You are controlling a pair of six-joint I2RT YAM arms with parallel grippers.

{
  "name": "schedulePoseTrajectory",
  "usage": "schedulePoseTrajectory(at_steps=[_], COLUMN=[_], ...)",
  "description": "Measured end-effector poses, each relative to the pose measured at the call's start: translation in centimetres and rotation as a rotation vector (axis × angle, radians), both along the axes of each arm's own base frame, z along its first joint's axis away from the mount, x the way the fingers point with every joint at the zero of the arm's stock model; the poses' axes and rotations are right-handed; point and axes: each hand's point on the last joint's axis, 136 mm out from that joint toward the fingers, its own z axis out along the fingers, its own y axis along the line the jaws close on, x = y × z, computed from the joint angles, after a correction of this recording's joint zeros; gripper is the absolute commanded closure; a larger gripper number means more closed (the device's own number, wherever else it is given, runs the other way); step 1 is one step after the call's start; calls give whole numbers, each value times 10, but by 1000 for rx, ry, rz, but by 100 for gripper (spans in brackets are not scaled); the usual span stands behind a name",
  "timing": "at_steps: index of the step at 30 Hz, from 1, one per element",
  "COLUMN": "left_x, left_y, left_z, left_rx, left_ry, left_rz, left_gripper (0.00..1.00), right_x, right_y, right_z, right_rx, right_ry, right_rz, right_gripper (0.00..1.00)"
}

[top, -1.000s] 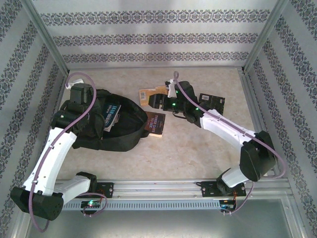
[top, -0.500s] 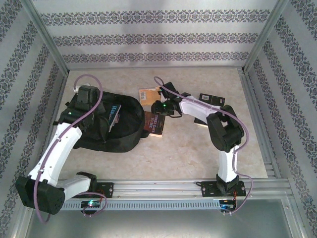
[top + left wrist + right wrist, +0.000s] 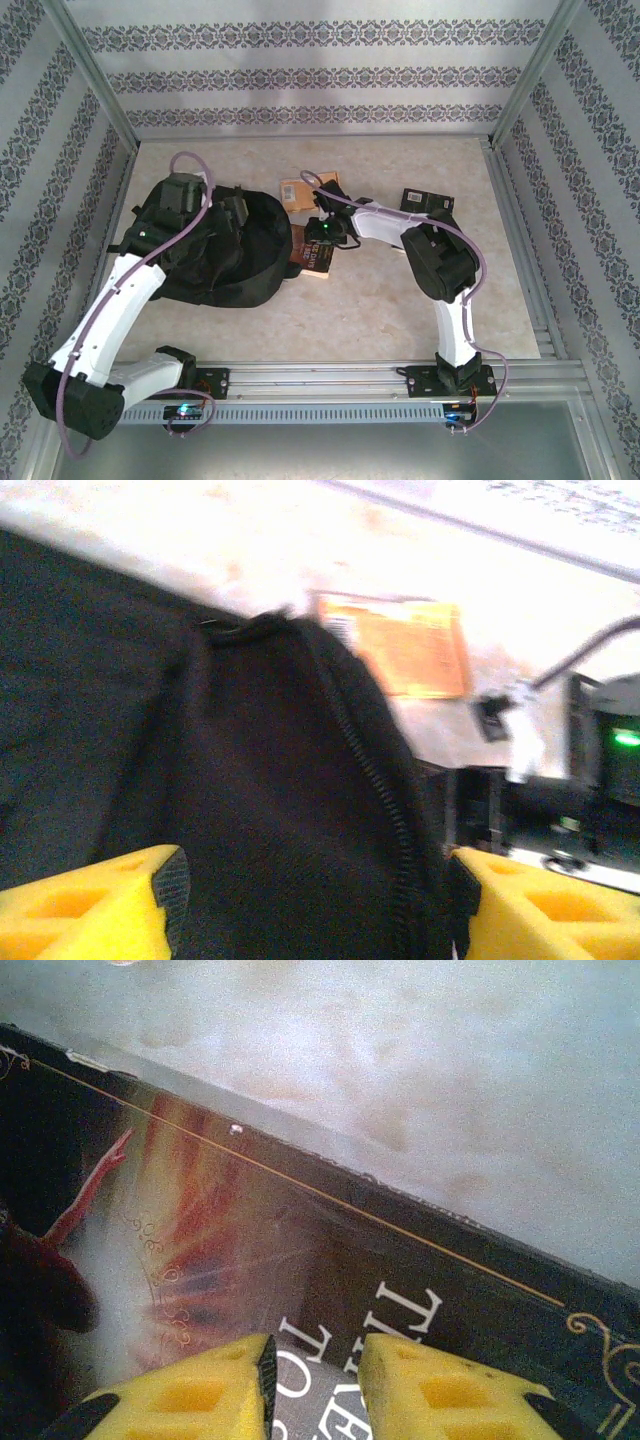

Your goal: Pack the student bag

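At the near edge of the table (image 3: 380, 310), both arm bases are bolted to a metal rail (image 3: 320, 380). The student bag (image 3: 250, 265) is seen lying on the left half of the table, its left side covered by the left arm. The left gripper (image 3: 315, 905) is held over the bag with its jaws spread wide. Only black fabric and a line of zip are seen below them, and nothing is gripped. Just beside the bag's right edge a dark book (image 3: 318, 258) with white lettering lies flat; whether it touches the bag cannot be told. Its far part is hidden by the right gripper (image 3: 315, 1380), which is set low over the cover. Its yellow fingers (image 3: 180, 1395) are drawn to a narrow gap with nothing between them. Farther back an orange book (image 3: 298, 190) lies near the bag's far rim. A black item (image 3: 428, 204) lies well apart to the right, partly blocked by the right arm. The table is enclosed by patterned walls (image 3: 320, 80).
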Motion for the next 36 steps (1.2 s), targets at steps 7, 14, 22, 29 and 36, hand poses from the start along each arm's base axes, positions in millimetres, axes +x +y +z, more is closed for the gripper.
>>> schedulePoseTrajectory(at_steps=[7,14,22,29,36], left_x=[-10,-34,-62,-62,-58], left_y=[-75,-146,-161,-171,-169], left_z=[21,-40,-145,-196,-233], left_rx=[13,12,14,-36,-12], left_ry=[-24,155,422,527,573], left_rz=[-231,-432,-417,-359,-305], left_gripper=[28,32,30,31,32], right_x=[-32,-82,-130,-84,-54], right_y=[-59,-70,-85,-113,-87], right_z=[-1,2,31,33,-1], right_rx=[-43,-72,-51,-49,-35], right_ry=[-12,-7,-22,-12,82], right_rz=[-122,-124,-78,-160,-87], right_gripper=[69,60,43,36,40])
